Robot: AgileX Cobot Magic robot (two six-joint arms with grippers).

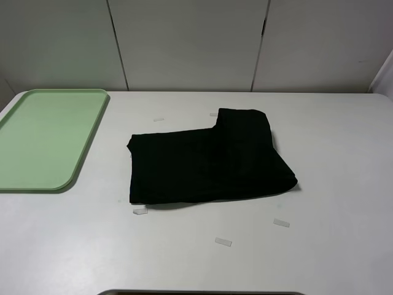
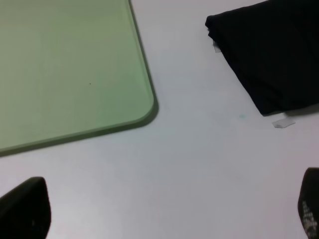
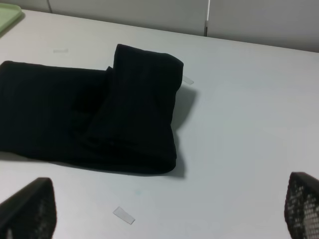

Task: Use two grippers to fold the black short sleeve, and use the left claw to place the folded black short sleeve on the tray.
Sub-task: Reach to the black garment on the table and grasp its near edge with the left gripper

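Over the table (image 2: 199, 169), my left claw (image 2: 167, 211) hangs spread wide and empty, the tray (image 2: 65, 64) near it, the folded shirt (image 2: 269, 55) lying on the table apart from the tray, my right claw (image 3: 164, 209) likewise agape near the shirt.

White table (image 1: 344, 184), scattered tape scraps (image 1: 223, 241) (small, pale)

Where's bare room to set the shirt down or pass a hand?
The tray is bare. Open table lies between tray and shirt, and right of the shirt. The shirt fills the middle; tape bits dot its near side.
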